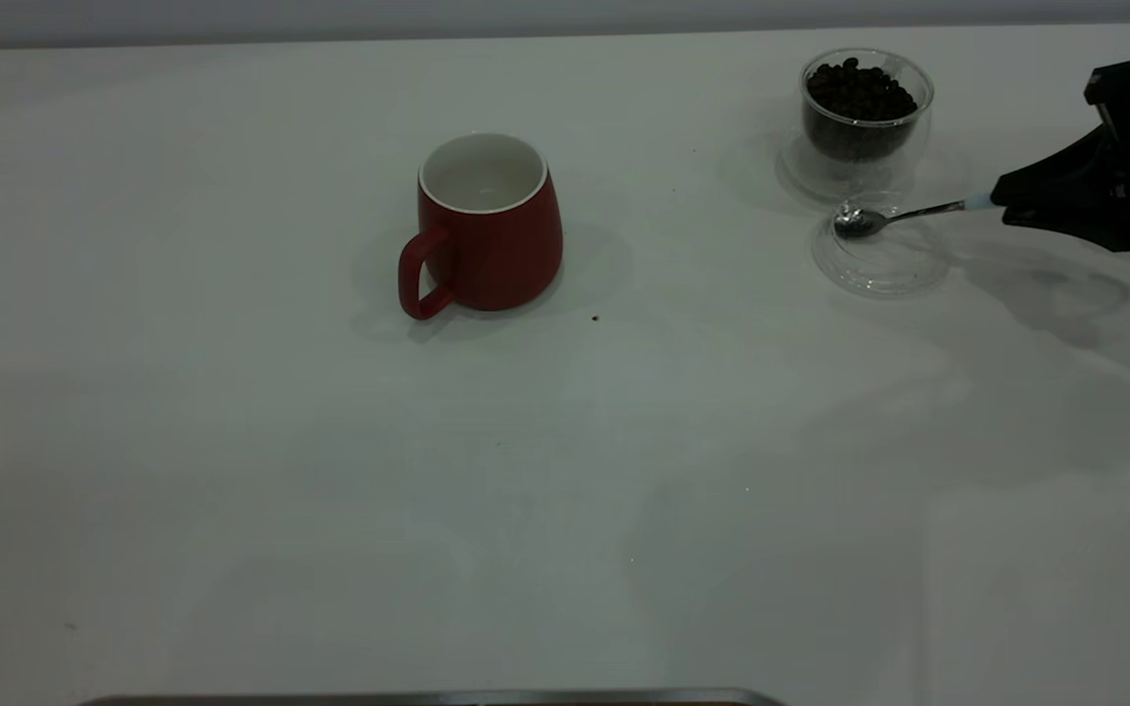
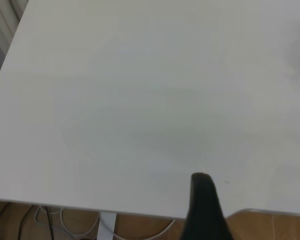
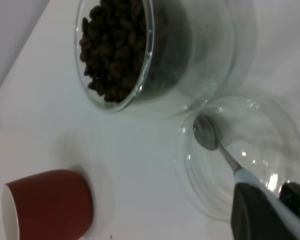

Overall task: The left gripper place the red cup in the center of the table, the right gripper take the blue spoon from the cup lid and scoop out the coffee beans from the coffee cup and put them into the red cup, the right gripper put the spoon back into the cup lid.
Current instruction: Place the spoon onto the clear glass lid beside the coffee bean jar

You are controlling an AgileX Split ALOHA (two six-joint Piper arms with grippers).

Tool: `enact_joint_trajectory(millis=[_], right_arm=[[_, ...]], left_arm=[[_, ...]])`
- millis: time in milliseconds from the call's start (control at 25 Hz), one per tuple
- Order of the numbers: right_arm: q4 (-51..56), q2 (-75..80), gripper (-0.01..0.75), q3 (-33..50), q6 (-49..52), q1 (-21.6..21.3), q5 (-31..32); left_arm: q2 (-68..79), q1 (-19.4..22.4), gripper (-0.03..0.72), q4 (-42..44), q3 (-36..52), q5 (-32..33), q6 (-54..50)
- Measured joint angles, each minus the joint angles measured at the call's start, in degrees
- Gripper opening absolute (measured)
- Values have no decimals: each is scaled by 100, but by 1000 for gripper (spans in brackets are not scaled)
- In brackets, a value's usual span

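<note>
The red cup (image 1: 488,227) stands upright near the table's middle, white inside and empty, its handle toward the front left; it also shows in the right wrist view (image 3: 47,204). The glass coffee cup (image 1: 865,110) full of dark beans stands at the back right (image 3: 121,50). The clear cup lid (image 1: 881,257) lies just in front of it (image 3: 240,165). My right gripper (image 1: 1008,208) is shut on the pale blue handle of the spoon (image 1: 894,216); the metal bowl (image 3: 206,133) hangs over the lid's far rim. The left gripper shows one dark finger (image 2: 204,205) over the bare table edge.
A single dark crumb (image 1: 594,318) lies on the white table (image 1: 231,471) just in front of the red cup. A metal-edged strip (image 1: 428,698) runs along the table's front edge.
</note>
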Motion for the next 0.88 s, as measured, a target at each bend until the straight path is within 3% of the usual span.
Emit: enact_joint_trajectory(millis=[480, 880], right_arm=[[6, 335, 124, -45, -17, 37, 294], [-102, 448, 326, -45, -43, 60, -33]], left_arm=[[0, 0, 587, 0, 0, 0, 20], [0, 0, 587, 0, 0, 0, 15]])
